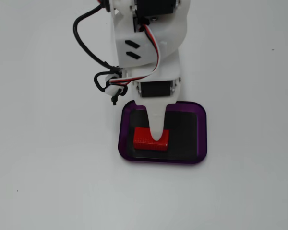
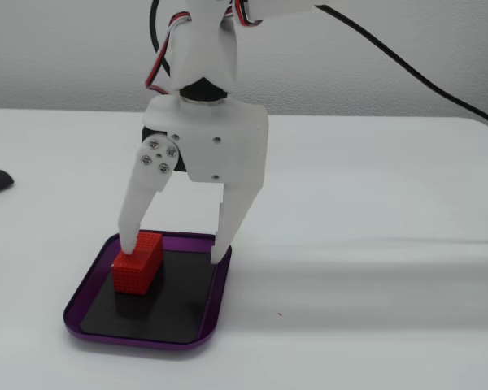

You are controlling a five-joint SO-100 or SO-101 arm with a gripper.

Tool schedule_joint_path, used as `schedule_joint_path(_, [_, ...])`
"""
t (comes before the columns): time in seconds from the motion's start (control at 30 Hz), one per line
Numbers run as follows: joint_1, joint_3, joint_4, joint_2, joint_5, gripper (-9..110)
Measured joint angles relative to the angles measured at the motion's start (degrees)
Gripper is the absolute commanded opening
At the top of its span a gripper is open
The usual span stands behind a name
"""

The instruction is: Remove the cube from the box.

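Table (image 1: pixel 38 182): a plain white surface is carrying everything; the tray is sitting near its middle in one fixed view and at the lower left in the other.

Arm (image 1: pixel 149 33): the white printed arm with black servos and a looping black cable (image 1: pixel 84 40) is reaching down over the tray's far edge.

Box (image 2: pixel 85 296): the shallow purple-rimmed tray with a glossy black bottom is lying flat on the table, and its low rim is looking like little obstacle to a lift.

Gripper (image 2: pixel 175 248): it is pointing down into the tray with jaws spread wide, gripping nothing. In a fixed view one fingertip (image 2: pixel 131 240) is resting at or just beside the block's far upper corner, while the other fingertip (image 2: pixel 220 253) is standing well apart from it, close to the tray's rim. Whether the near fingertip is truly touching cannot be told.

Cube (image 1: pixel 145 139): the small red block is lying on the tray bottom, toward the left half in a fixed view, long side across.

Handling: it is looking light, rigid and unbreakable; the finely ridged top should be offering some friction, though the slick tray bottom may be letting it slide when nudged.

Grasp: pinching across the two long side faces near the middle is looking best, so the fingers need to be straddling the block before closing.
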Motion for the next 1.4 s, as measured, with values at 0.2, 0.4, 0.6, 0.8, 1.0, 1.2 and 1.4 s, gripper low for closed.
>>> schedule_joint_path(0.2, [0.0,-0.7,0.2,-0.1,0.0,25])
schedule_joint_path(0.4, [0.2,-6.7,6.1,-0.2,0.0,25])
schedule_joint_path(0.6, [0.4,-12.9,7.7,-0.2,0.0,25])
schedule_joint_path(0.8, [0.4,-13.4,6.0,-0.7,0.2,25])
schedule_joint_path(1.0, [0.2,-13.4,5.6,-8.0,1.8,25])
schedule_joint_path(1.2, [-0.5,-14.7,4.9,-13.4,1.8,25])
schedule_joint_path(1.4, [-0.4,-15.2,3.6,-14.0,1.9,16])
